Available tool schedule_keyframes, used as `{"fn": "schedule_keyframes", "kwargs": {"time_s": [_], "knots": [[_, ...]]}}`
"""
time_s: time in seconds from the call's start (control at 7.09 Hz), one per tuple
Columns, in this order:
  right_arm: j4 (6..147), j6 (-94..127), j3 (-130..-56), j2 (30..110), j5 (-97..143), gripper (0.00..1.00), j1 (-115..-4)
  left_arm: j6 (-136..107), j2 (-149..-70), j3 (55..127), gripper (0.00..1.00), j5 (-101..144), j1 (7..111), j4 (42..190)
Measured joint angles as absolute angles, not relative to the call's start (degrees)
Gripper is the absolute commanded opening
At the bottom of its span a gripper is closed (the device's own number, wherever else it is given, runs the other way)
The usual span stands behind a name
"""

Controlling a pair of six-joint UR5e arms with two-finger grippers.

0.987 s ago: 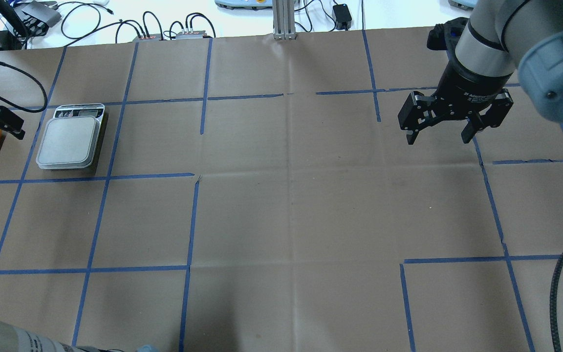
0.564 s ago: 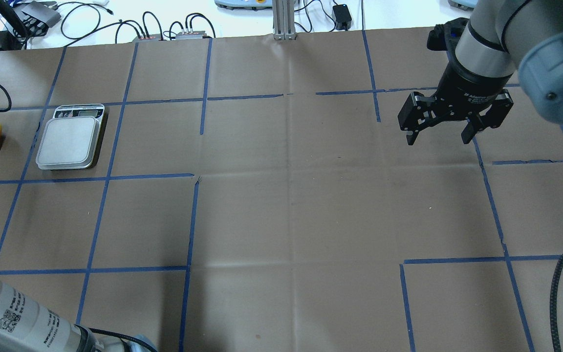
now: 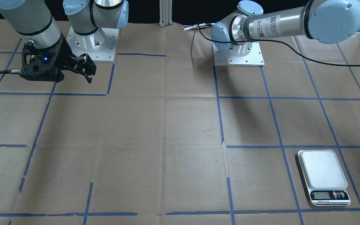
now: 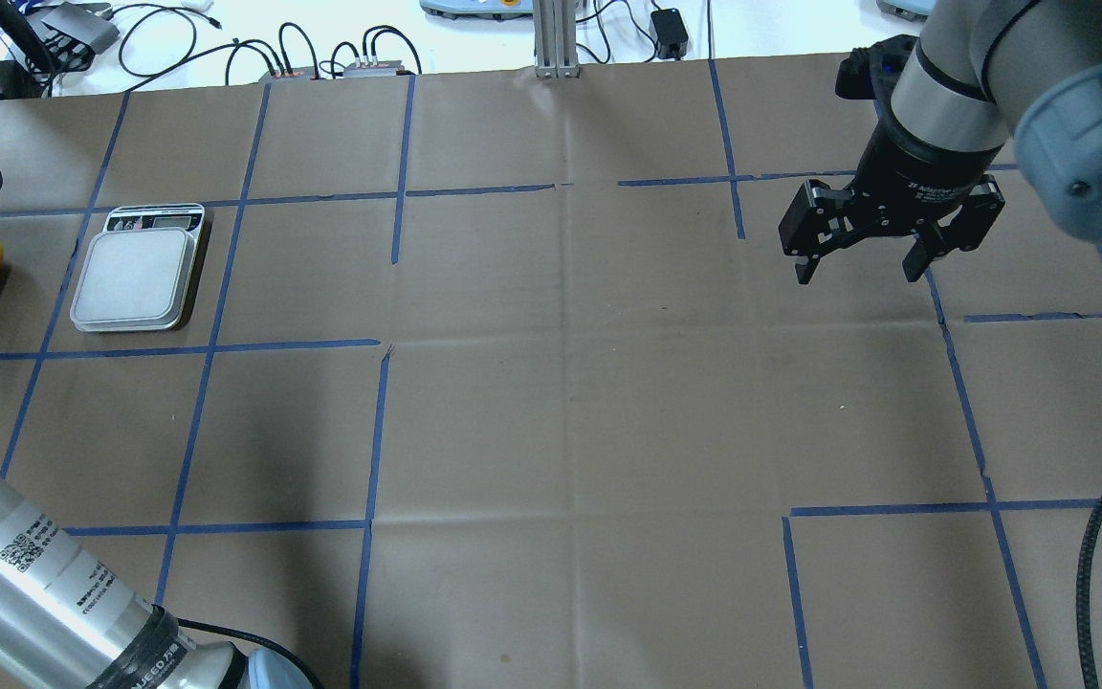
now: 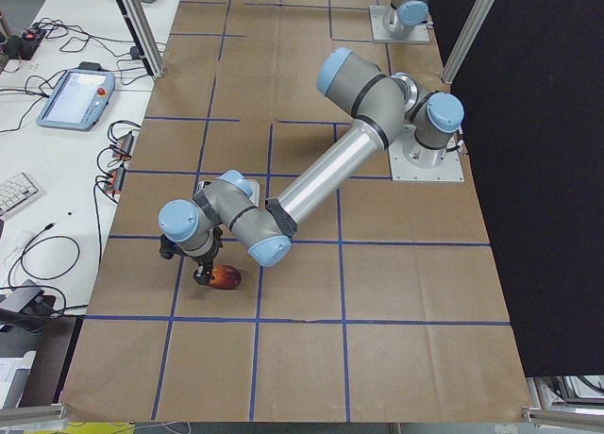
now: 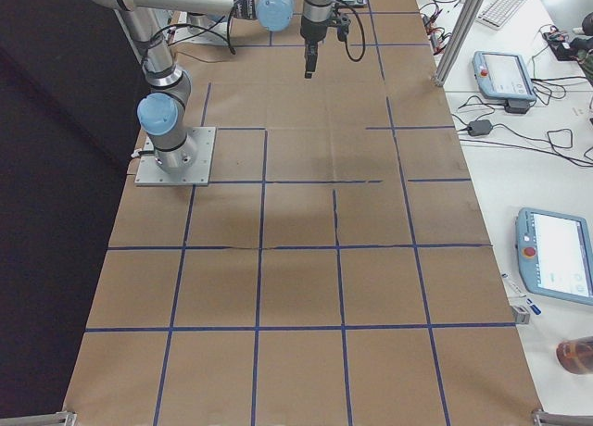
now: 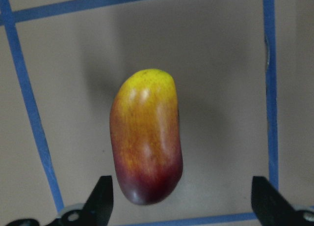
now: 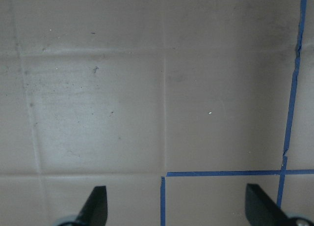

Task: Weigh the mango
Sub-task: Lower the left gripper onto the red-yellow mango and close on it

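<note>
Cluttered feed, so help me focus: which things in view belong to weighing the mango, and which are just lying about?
For the job: glossy red-to-yellow oval mango; flat silver digital kitchen scale; open left claw over the mango.
Lying about: open right claw, holding nothing; small black adapter box; grey-blue teach pendant.

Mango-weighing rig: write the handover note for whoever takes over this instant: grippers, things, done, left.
Left gripper: open, over the mango, not gripping it.
Right gripper: open, empty, above the table, far from the scale.
Mango lies on the table beside the scale; scale platform holds nothing.
Done: left gripper lined up over mango.
Left: grasp, lift, set mango on scale, release.
</note>
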State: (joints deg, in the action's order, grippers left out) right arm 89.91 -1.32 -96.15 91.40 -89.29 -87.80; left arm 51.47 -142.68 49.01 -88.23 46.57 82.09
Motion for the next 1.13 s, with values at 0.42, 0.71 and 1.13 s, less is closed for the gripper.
{"fn": "schedule_keyframes", "kwargs": {"time_s": [0.42,0.71,1.13], "knots": [[89.91,-1.32,-96.15,91.4,-89.3,1.0,-87.8,52.4,-144.69,47.12,1.0,-87.53,46.33,82.01],[89.91,-1.32,-96.15,91.4,-89.3,1.0,-87.8,53.63,-145.57,46.9,1.0,-87.82,46.29,81.51],[89.91,-1.32,-96.15,91.4,-89.3,1.0,-87.8,54.99,-146.86,47.19,0.99,-89.05,46.05,81.08]]}}
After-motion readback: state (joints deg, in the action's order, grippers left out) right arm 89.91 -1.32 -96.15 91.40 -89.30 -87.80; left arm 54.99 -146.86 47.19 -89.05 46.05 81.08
